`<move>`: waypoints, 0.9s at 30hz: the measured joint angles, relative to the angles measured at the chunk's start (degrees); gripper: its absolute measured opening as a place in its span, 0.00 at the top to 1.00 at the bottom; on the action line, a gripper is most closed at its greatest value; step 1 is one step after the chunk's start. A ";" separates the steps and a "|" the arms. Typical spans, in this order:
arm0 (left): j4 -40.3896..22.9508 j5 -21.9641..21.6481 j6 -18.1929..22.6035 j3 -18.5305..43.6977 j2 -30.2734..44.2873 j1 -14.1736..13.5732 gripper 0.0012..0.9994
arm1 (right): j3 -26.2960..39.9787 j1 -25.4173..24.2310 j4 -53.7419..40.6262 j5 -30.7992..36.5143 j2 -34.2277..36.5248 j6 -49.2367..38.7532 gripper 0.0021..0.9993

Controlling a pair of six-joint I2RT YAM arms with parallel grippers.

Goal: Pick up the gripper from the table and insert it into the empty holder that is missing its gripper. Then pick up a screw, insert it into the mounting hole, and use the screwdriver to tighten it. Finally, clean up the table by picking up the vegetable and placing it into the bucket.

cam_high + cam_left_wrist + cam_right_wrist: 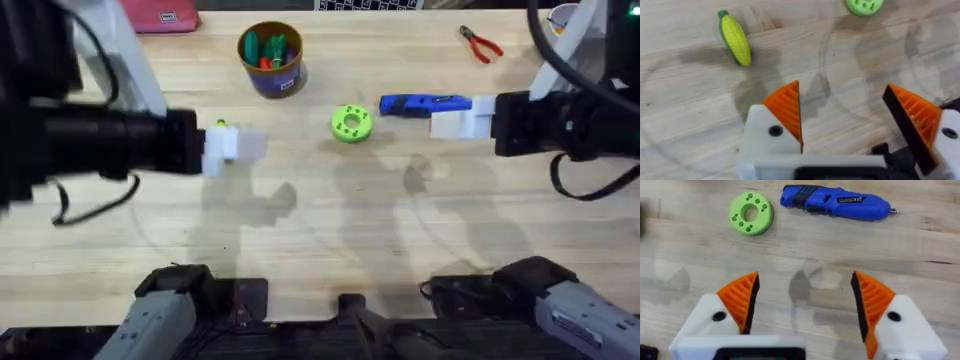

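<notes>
The vegetable (734, 37), a yellow corn with a green end, lies on the wood table just past my left gripper (842, 100), which hovers open and empty; from above it peeks out (221, 123) beside that gripper (255, 145). The dark blue bucket (270, 55) stands at the back, holding green and red items. The blue screwdriver (835, 202) lies ahead of my open, empty right gripper (805, 280), seen from above (438, 124) next to the screwdriver (425, 104). Both grippers carry two orange fingers. The orange fingers all sit in their white holders, with the screws in view.
A green round disc with holes (351, 123) lies between the two grippers, also visible as the disc (751, 213) in the right wrist view. Red-handled pliers (481, 44) rest at the back right. A pink object (165, 15) sits at the back left.
</notes>
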 joint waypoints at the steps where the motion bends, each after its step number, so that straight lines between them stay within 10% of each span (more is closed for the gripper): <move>1: -0.54 -0.59 -0.01 1.25 1.77 0.00 0.01 | 0.00 0.00 0.02 -0.02 0.01 0.06 0.01; 12: -0.98 -18.69 -6.07 8.78 18.71 0.31 0.01 | 0.00 0.00 0.02 0.00 0.01 0.09 0.01; 27: 13.91 -23.05 -10.79 8.80 45.84 0.22 0.01 | -0.02 0.00 0.04 -0.02 0.00 0.10 0.01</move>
